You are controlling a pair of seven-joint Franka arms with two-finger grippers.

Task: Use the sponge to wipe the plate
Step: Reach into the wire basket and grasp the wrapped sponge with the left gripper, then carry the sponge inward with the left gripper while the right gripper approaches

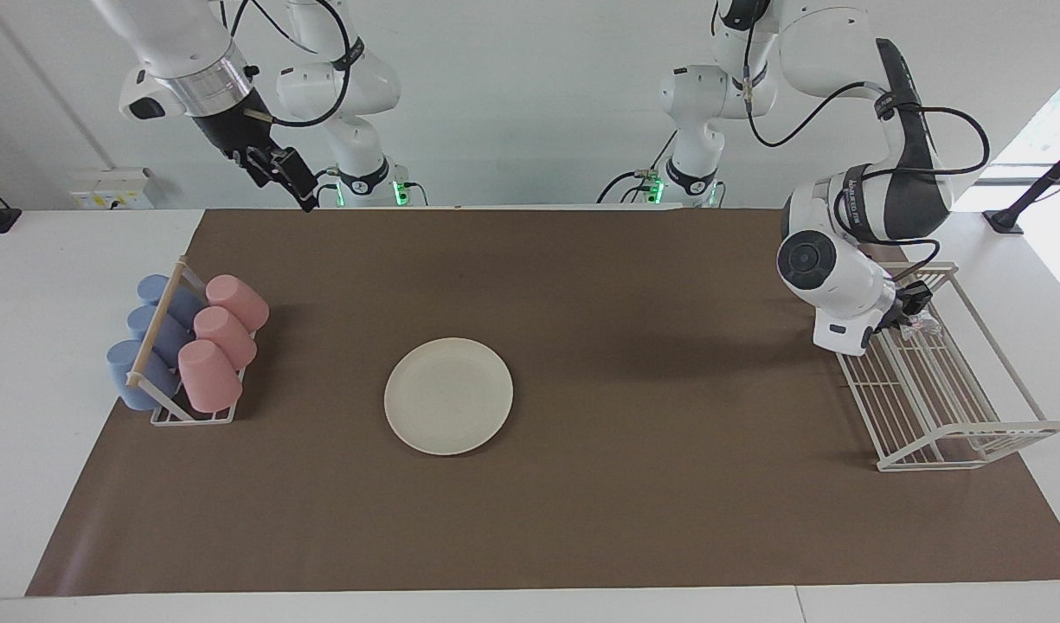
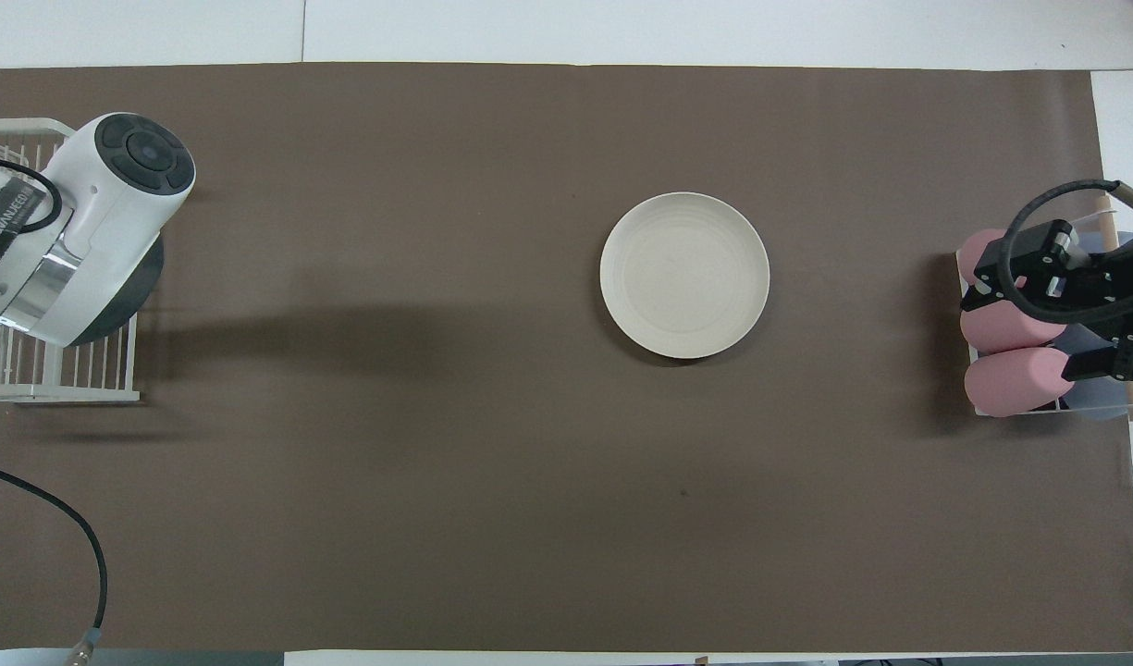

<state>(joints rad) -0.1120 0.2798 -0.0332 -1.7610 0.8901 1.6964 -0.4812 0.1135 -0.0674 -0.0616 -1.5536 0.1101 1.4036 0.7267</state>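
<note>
Silvery sponge (image 1: 917, 326), clenched in left gripper (image 1: 912, 313), shows only facing; right gripper (image 1: 289, 177) hangs released.

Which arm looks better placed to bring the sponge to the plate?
Left. The left gripper is shut on the sponge in the wire rack. The right gripper waits open in the air, holding nothing, so the left should carry it to the plate.

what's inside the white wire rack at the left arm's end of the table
The left gripper reaches into the wire rack, fingers shut on the silvery sponge. The rest of the rack looks empty. In the overhead view the arm covers the sponge.
</note>
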